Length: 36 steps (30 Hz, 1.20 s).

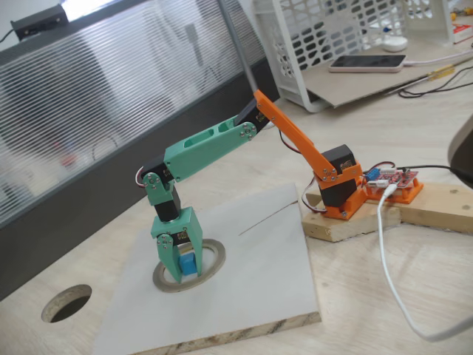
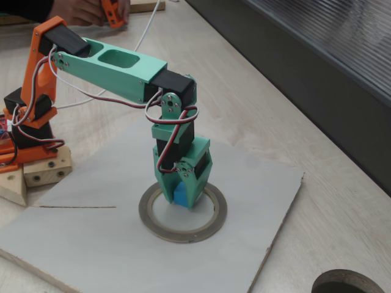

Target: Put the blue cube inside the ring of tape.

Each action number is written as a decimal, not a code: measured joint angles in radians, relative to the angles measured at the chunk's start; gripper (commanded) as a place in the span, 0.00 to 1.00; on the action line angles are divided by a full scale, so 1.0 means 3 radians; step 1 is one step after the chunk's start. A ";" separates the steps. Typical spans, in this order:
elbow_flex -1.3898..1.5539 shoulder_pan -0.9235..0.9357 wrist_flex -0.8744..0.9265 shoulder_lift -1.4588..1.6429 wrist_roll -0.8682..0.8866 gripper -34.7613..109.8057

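The green gripper (image 1: 186, 271) (image 2: 181, 201) points straight down into the ring of tape (image 1: 215, 255) (image 2: 215, 213), which lies flat on a pale board (image 1: 259, 251) (image 2: 256, 183). Between its fingers sits the small blue cube (image 1: 188, 262) (image 2: 182, 196), low within the ring's round opening. The jaws are opening around the blue cube. Whether the cube touches the board I cannot tell.
A dark round hole (image 1: 66, 303) (image 2: 348, 284) is cut in the wooden tabletop beside the board. The arm's orange base (image 1: 344, 192) stands on wooden blocks, with a white cable (image 1: 388, 259) trailing forward. A white basket (image 1: 325, 37) and a phone (image 1: 366, 64) lie at the back.
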 measured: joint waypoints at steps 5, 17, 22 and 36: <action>0.0000 0.0000 0.0061 0.0015 0.0000 0.42; 0.0000 0.0000 0.0092 0.0205 -0.0010 0.50; 0.0000 0.0000 0.0199 0.0205 -0.0010 0.50; 0.0000 0.0000 0.0450 0.0491 -0.0010 0.50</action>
